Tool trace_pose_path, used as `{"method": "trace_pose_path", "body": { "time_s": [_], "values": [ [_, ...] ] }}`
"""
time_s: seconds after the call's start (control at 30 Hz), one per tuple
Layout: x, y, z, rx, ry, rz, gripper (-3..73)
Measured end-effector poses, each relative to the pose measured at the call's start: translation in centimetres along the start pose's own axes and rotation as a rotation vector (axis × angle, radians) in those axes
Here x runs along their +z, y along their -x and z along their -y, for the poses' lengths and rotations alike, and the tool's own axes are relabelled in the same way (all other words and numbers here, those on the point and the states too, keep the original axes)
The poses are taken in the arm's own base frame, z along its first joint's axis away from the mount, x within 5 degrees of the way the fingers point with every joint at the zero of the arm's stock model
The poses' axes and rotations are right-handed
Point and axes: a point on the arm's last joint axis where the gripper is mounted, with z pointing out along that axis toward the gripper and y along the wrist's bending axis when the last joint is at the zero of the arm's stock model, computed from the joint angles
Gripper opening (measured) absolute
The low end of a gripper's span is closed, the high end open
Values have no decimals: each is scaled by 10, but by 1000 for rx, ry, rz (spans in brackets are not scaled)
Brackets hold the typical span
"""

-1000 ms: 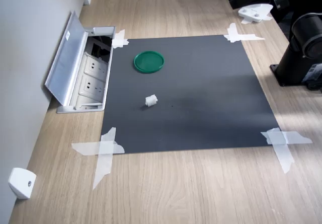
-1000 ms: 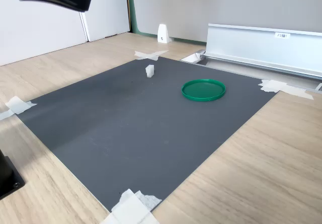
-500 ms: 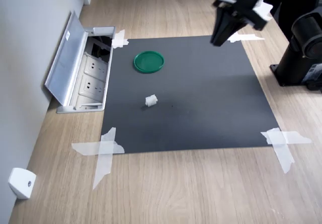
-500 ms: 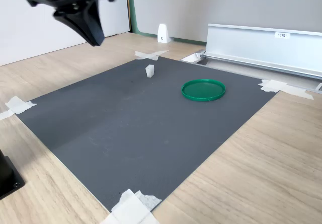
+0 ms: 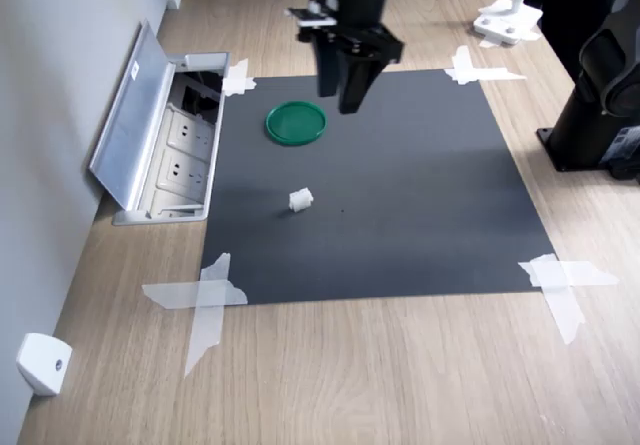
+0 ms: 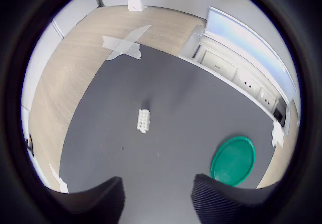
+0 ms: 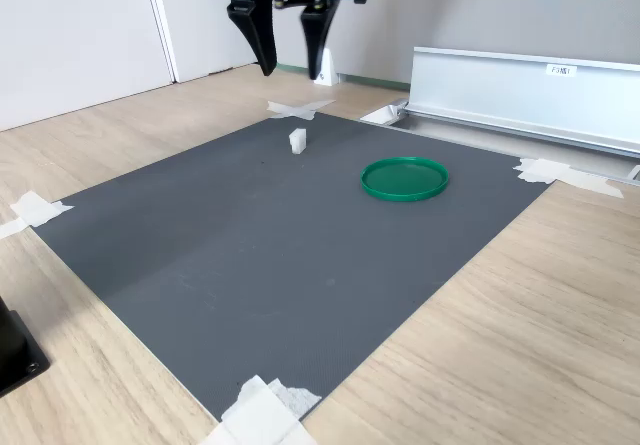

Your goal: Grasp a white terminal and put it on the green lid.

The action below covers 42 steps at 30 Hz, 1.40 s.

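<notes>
I see claw spread wide, empty, high above mat. Terminal lies alone on mat, well apart from lid. My worry: terminal tiny, off-centre descent would knock it aside.

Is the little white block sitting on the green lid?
No, in the first exterior view the white terminal sits on the dark mat, apart from the green lid.
</notes>
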Motion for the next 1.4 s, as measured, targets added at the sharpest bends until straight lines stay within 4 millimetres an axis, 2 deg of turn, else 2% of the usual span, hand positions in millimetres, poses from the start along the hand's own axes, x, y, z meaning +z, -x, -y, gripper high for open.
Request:
{"method": "trace_pose_path", "body": {
  "time_s": [0.13,0.37,0.67,1.0,1.13,1.27,1.4],
  "values": [
    [15,20,-20,-44,15,-46,651],
    [41,40,-37,-48,49,-78,659],
    [83,44,-31,-13,33,-136,660],
    [108,42,-27,7,33,-169,660],
    [112,44,-26,8,25,-153,658],
    [115,44,-26,13,26,-149,604],
    [121,43,-27,20,38,-168,477]
  ]
}}
